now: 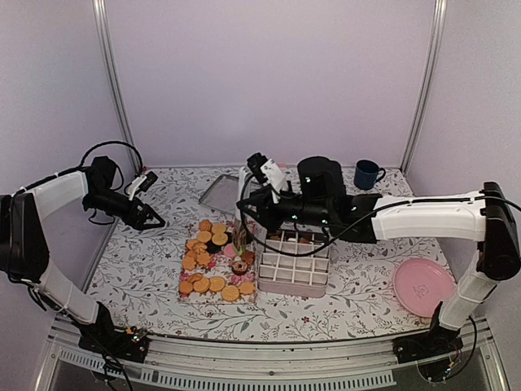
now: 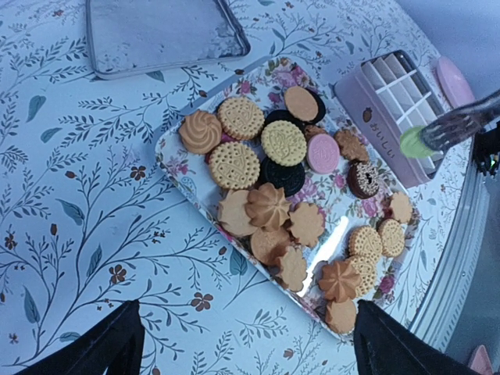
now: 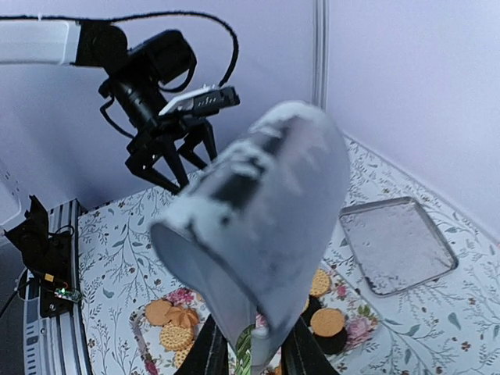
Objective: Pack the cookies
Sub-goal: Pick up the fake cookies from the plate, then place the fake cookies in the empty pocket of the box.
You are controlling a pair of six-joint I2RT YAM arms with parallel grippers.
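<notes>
The cookies (image 2: 269,168) lie on a floral tray (image 2: 176,168): mostly golden-orange, some dark, one pink (image 2: 322,153). In the top view the cookies (image 1: 213,259) sit left of a pink grid box (image 1: 295,277). My right gripper (image 1: 244,230) is shut on metal tongs (image 3: 258,226), whose blurred handle end fills the right wrist view above the gripper (image 3: 254,351). The tongs (image 2: 457,123) pinch a green cookie (image 2: 411,142) above the tray's edge nearest the box (image 2: 383,133). My left gripper (image 1: 155,220) hangs open left of the tray, its jaws (image 2: 247,306) holding nothing.
A metal baking tray (image 1: 220,194) lies behind the cookie tray. A blue mug (image 1: 368,174) stands at the back. A large pink plate (image 1: 423,287) sits at the right front, under the right arm.
</notes>
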